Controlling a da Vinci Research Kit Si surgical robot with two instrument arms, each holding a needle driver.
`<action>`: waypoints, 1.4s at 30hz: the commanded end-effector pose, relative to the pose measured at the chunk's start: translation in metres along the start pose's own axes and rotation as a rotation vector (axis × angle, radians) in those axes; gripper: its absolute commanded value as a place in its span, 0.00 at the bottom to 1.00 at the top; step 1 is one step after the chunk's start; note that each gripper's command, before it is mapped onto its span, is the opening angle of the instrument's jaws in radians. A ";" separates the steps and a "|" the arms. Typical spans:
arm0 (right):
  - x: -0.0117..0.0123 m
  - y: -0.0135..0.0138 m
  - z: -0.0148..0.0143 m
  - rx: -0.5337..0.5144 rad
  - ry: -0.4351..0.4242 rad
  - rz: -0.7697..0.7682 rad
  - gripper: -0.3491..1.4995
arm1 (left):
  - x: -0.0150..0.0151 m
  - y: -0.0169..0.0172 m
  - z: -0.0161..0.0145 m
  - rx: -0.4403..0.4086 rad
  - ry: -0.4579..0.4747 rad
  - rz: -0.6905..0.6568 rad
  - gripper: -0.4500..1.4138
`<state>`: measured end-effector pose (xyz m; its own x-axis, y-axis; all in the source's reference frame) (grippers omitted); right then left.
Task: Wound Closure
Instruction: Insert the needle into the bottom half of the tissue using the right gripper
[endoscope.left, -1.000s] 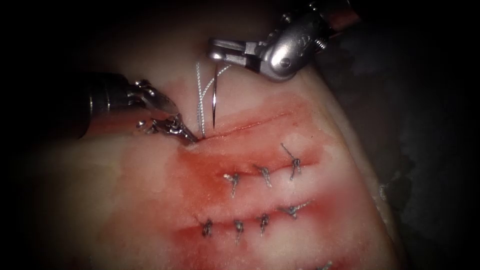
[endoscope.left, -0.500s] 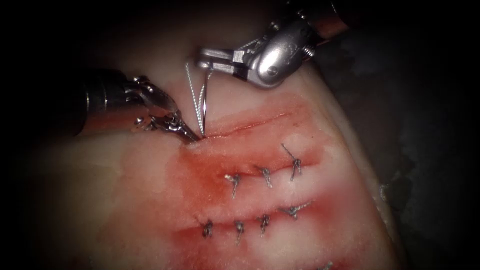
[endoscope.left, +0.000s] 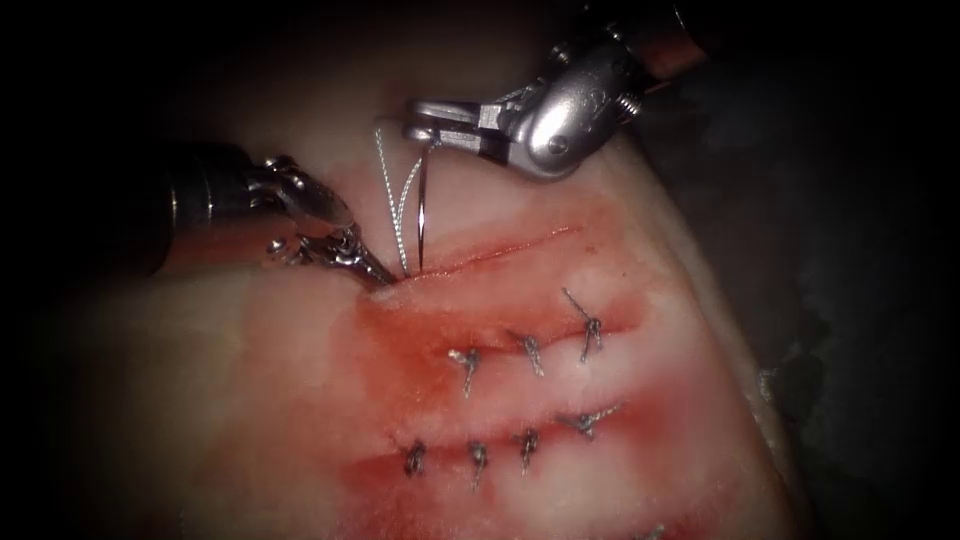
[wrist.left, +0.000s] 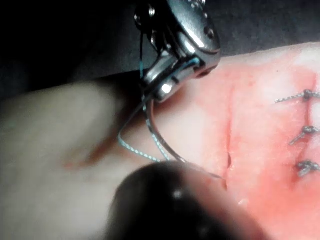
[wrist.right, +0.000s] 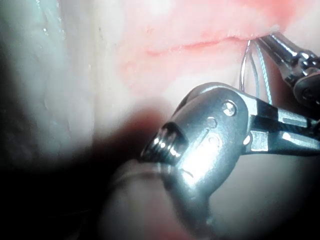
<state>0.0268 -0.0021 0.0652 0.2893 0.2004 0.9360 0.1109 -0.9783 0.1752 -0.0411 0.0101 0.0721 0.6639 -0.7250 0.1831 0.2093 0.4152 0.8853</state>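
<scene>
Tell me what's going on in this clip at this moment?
Bench suturing on pork belly tissue. The right tool holds the curved needle near its thread end, its point down at the open cut, at that cut's left end. The thread runs beside the needle to the same spot. The left tool has its tip on the tissue at the cut's left end. Two rows of finished stitches lie below, amid red fluid.

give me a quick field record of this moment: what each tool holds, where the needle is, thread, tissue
right tool: fingers shut on the needle near its thread end
left tool: fingers shut on the tissue edge at the cut's left end
needle: hangs from the right tool, tip at the cut; whether it has entered cannot be told
thread: runs beside the needle down to the cut
tissue: open cut, finished stitches below it, red fluid around them
</scene>
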 end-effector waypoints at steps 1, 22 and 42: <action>0.0006 0.0003 0.0009 0.008 -0.010 0.005 0.00 | -0.0008 0.0005 0.0002 0.000 -0.002 0.004 0.00; 0.0008 0.0013 0.0019 0.016 -0.018 0.029 0.00 | -0.0013 0.0000 -0.0003 -0.006 -0.014 0.002 0.00; 0.0005 0.0015 0.0019 0.054 -0.006 0.147 0.00 | -0.0013 -0.0002 -0.0006 -0.007 -0.017 0.001 0.00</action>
<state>0.0282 -0.0035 0.0648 0.3086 0.0533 0.9497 0.1198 -0.9927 0.0168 -0.0409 0.0106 0.0711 0.6534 -0.7335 0.1874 0.2141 0.4165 0.8836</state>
